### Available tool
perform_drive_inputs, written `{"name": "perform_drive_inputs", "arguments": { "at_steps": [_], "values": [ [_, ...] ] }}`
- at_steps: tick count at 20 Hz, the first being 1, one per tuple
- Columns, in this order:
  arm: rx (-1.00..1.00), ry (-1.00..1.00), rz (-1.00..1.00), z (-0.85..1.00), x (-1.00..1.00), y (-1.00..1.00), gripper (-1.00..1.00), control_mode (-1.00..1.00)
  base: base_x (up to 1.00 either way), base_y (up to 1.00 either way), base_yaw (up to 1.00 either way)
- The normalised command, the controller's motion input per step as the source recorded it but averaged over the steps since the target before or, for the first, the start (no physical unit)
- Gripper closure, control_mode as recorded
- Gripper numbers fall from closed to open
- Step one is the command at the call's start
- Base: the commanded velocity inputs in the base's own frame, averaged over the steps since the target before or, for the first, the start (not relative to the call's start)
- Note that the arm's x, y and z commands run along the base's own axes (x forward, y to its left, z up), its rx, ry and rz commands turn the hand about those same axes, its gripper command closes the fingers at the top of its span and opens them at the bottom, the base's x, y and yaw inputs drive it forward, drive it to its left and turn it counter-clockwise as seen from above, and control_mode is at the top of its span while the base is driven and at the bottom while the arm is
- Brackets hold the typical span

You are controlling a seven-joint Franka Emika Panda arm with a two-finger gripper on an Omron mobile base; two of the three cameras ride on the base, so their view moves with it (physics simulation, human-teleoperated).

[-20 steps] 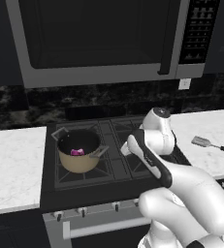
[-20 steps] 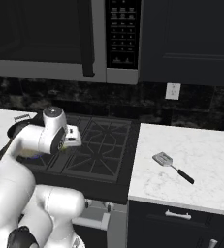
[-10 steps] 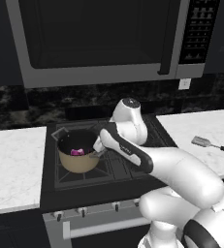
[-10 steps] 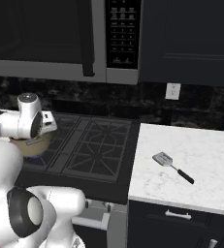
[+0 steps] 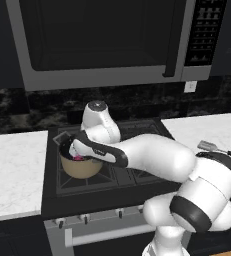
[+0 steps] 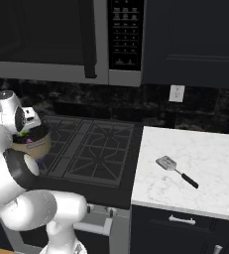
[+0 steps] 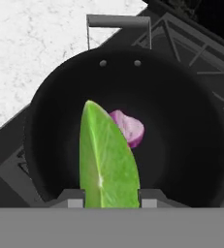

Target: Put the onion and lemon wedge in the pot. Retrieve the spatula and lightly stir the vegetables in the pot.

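Right now the lemon wedge [image 7: 107,160] sits pinched between the two fingers [image 7: 71,198] of the gripper [image 7: 108,199], its pointed end reaching out over the open mouth of the pot [image 7: 50,111]. The jaws are drawn in narrow on either side of the green wedge, gripping it. Beyond its tip, the onion [image 7: 129,127] lies on the dark floor of the pot, near the middle. One grey handle [image 7: 118,21] of the pot shows at the far rim in the hand view.

From the left base view, the tan pot [image 5: 82,167] stands on the front left burner of the stove [image 5: 112,185], and a sliver of purple onion [image 5: 78,158] peeks out just under the hand; the gripper itself seems to hang just over the rim, though the wrist hides most of it. From the right base view, the pot [image 6: 34,145] is partly covered by the arm.

Well apart from all this, the spatula [image 6: 176,171] lies flat on the white marble counter [image 6: 205,149] to the right of the stove, its metal head toward the burners and its black handle pointing away.
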Motion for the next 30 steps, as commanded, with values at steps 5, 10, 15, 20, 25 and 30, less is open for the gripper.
{"name": "perform_drive_inputs", "arguments": {
  "at_steps": [5,10,15,20,25,30],
  "values": [
    [-0.02,0.00,0.00,-0.24,0.59,0.04,1.00,-1.00,0.00,0.00,0.00],
    [-0.01,0.00,0.00,-0.43,0.28,0.00,1.00,-1.00,0.00,0.00,0.00],
    [0.00,-0.01,0.00,-0.26,0.15,0.00,1.00,-1.00,0.00,0.00,0.00],
    [0.00,-0.02,0.00,-0.11,0.00,0.00,-1.00,-1.00,0.00,0.00,0.00],
    [0.00,-0.09,0.00,0.02,-0.06,-0.01,-1.00,-1.00,0.00,0.00,0.00],
    [0.00,-0.19,0.00,0.30,-0.54,-0.08,-1.00,-1.00,0.00,0.00,0.00]
  ]
}}
